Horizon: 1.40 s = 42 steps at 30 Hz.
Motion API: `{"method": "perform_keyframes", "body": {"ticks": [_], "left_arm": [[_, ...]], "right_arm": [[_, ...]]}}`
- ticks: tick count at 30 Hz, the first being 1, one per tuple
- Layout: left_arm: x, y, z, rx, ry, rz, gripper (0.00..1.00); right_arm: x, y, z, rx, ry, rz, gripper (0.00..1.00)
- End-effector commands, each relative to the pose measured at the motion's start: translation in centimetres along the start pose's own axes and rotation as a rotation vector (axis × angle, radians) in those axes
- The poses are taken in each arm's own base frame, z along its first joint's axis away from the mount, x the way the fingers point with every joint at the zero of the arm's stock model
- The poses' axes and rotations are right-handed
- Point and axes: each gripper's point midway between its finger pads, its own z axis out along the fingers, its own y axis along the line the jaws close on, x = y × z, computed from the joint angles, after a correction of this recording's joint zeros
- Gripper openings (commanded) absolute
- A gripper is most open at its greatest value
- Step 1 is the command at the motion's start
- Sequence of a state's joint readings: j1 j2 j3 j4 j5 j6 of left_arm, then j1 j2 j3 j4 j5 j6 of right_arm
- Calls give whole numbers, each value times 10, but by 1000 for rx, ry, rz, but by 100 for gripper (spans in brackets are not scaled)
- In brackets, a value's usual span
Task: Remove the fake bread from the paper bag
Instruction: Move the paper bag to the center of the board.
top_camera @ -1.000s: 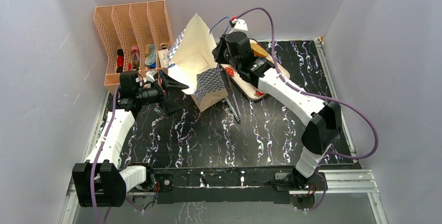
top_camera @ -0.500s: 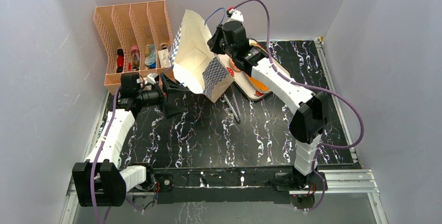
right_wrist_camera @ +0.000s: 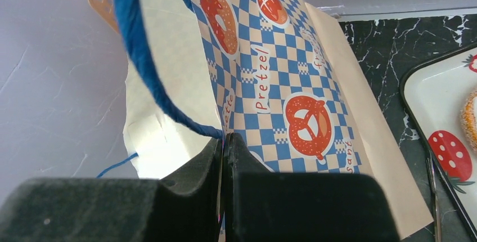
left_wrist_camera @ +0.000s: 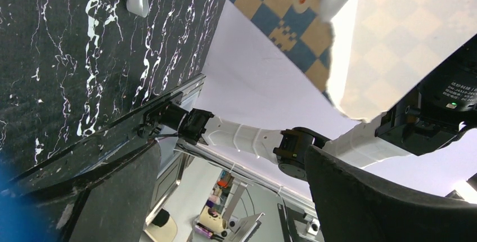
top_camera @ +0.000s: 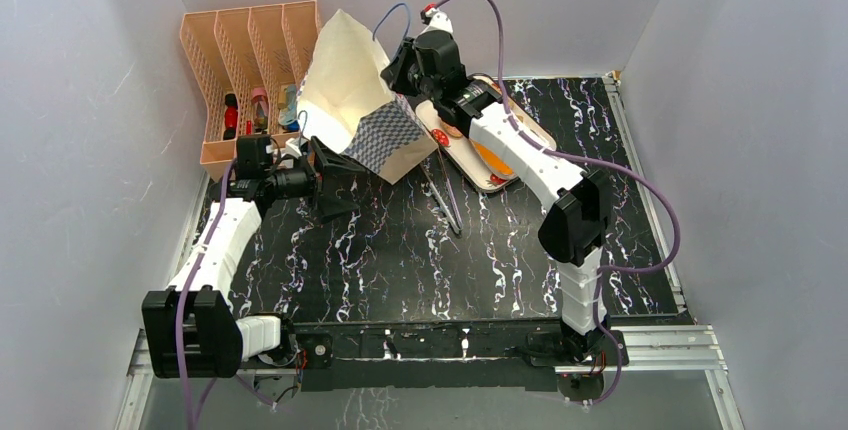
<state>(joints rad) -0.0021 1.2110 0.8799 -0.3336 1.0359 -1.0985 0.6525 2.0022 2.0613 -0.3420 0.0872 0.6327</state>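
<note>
My right gripper [right_wrist_camera: 224, 143] is clamped on the rim of the light, crumple-prone paper bag [top_camera: 365, 115], tipped up beside my gaping left gripper [top_camera: 335, 180] at the worktop's [top_camera: 420, 250] far side; I'd pinch its stiffer folded base.

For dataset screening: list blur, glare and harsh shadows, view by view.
Top external: soft light, but white glare on the bag's inside near the left gripper; the paper bag looks sharp. Left wrist: the left gripper is dark and soft, a blue smear blurs the lower-left corner, and the bag's pale panel looks washed out. Right wrist: the blue cord handle near the lens is out of focus; the chequered print is crisp.
</note>
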Motion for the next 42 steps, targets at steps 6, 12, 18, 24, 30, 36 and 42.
{"method": "perform_keyframes", "body": {"ticks": [6, 12, 18, 24, 30, 36, 42], "left_arm": [[1, -38, -6, 109, 11, 81, 98], [19, -69, -10, 222, 73, 182, 98], [32, -84, -16, 243, 75, 257, 98], [35, -115, -31, 289, -52, 381, 98], [31, -166, -60, 296, -288, 603, 98], [16, -201, -115, 234, -717, 767, 98], [5, -206, -170, 163, -1056, 790, 98]], "right_arm": [[-26, 42, -13, -105, -69, 29, 0], [-35, 49, -8, -114, -87, 66, 0], [-48, 58, -6, -124, -108, 98, 0], [-52, 55, -11, -114, -102, 135, 0], [-51, 51, -17, -122, -74, 205, 0], [-37, 49, -24, -121, -26, 294, 0], [-31, 43, -47, -111, -18, 361, 0]]}}
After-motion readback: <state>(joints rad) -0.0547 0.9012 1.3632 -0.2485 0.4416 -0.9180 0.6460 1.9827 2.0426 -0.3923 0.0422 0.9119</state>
